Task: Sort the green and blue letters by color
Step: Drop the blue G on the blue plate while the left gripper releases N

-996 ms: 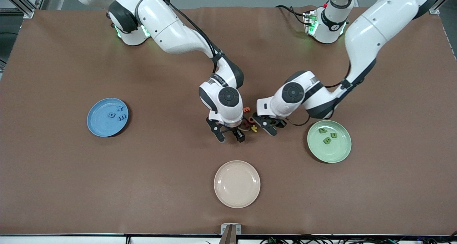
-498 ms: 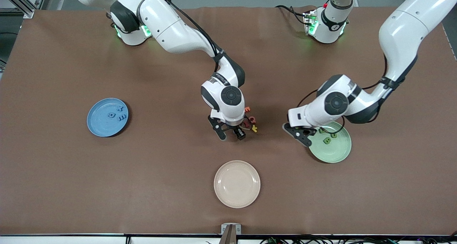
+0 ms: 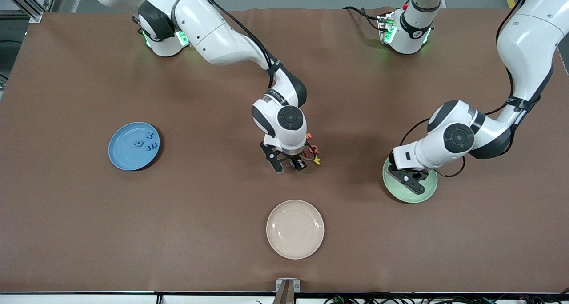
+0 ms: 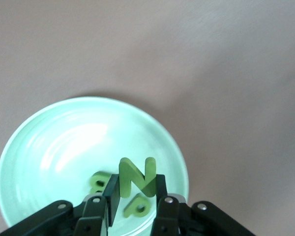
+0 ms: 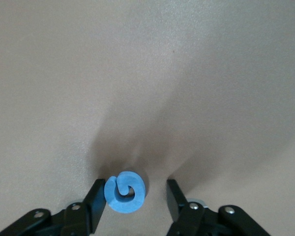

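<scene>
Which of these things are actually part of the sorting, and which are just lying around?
Part of the job:
- green N, gripped in the left hand over the green plate
- blue letter between the right hand's fingers
- blue plate with blue letters

Lying about:
- orange, red and yellow letters
- cream plate

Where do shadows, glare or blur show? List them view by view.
Front view: soft shadows on the brown table under both arms. Left wrist view: bright glare streaks on the green plate; the green N in the left gripper looks sharp. Right wrist view: broad dark shadow above the blue letter between the right gripper fingers.
</scene>
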